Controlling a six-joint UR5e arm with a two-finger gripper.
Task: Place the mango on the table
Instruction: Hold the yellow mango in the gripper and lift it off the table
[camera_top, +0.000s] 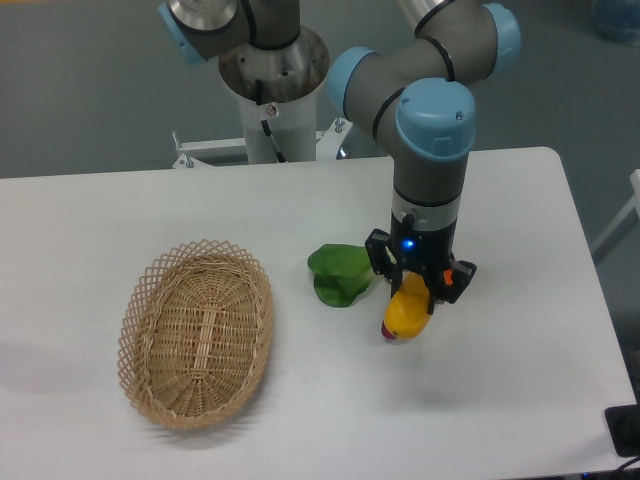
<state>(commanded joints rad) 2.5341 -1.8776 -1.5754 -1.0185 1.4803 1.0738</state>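
— White laminate, that is the biggest thing: the table (500, 400), matte, with rounded corners, filling most of the view. What stands on it?

— Behind its far edge rises the arm (432, 130), grey tubes with pale blue joint caps, coming off a white pedestal (275, 95). Its last link points straight down over the right half of the tabletop.

— And next in size?

— On the left lies the wicker basket (197, 335), an oval of woven straw with an open lattice rim, nothing visible inside it. It sits well apart from the arm's tool.

— Then the green thing?

— Yes, a green leafy vegetable (340, 272) near the middle, flat on the surface, just beside the tool on its left. Whether the two touch, I cannot tell.

— The tool itself?

— The gripper (412, 300) is black, with a small blue light on its body and an orange spot on its right side. Its fingers are closed around the mango (405, 316).

— Where exactly is the fruit?

— Right of the green vegetable, under the wrist, tilted, its upper part hidden between the fingers. It is yellow, with a separate reddish thing on the table behind its low end. That end hangs well clear of the tabletop.
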